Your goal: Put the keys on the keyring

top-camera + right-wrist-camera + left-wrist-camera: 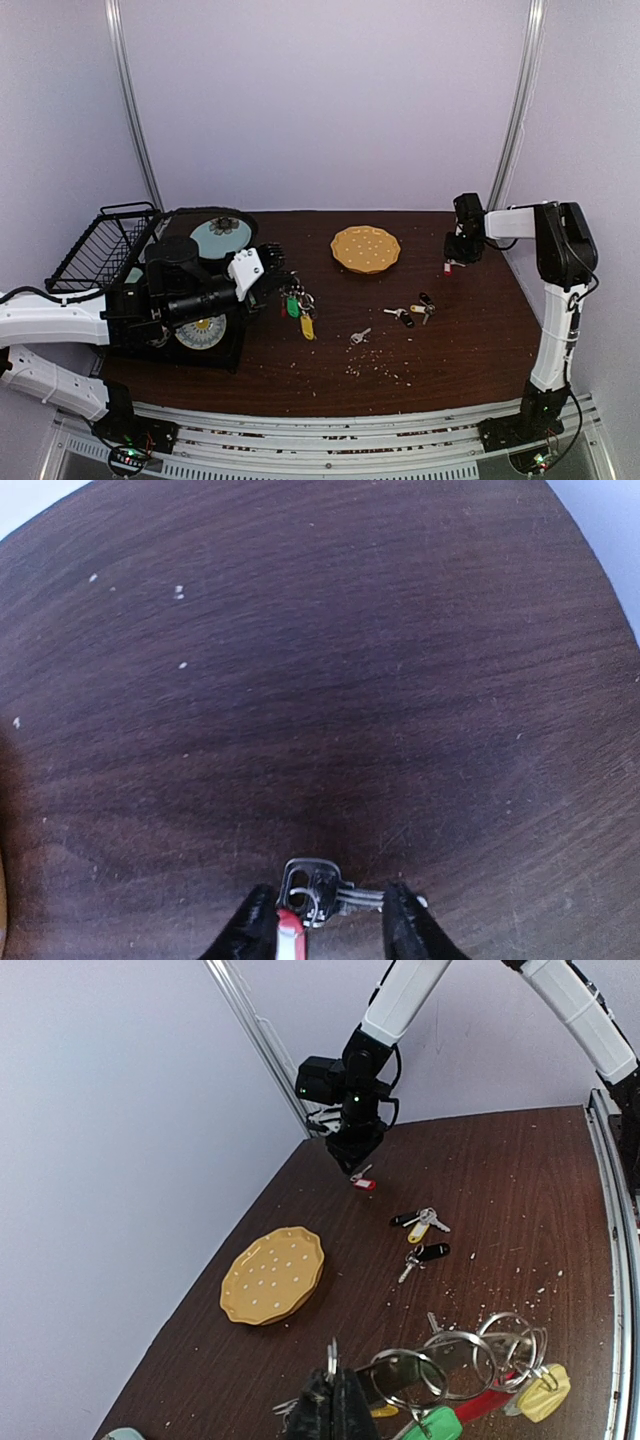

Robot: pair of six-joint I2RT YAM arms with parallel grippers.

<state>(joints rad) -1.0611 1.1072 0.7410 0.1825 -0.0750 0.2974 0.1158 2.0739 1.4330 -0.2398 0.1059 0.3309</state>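
Left end effector (335,1408) is clamped tight on the keyring (450,1362), holding it up off the table (450,350) beside the rack (100,250), coloured tags dangling. At the far right, the right end effector (330,912) sits low with its fingers (405,935) half apart, straddling a red-tagged key (318,888); whether they touch it, I cannot tell. More keys (415,312) lie mid-table near the plate (365,248), and one lone key (360,336) lies nearer the bases.

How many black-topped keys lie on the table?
2. One black-topped key lies alone; the other sits beside it in a small bunch. More may hide on the keyring.
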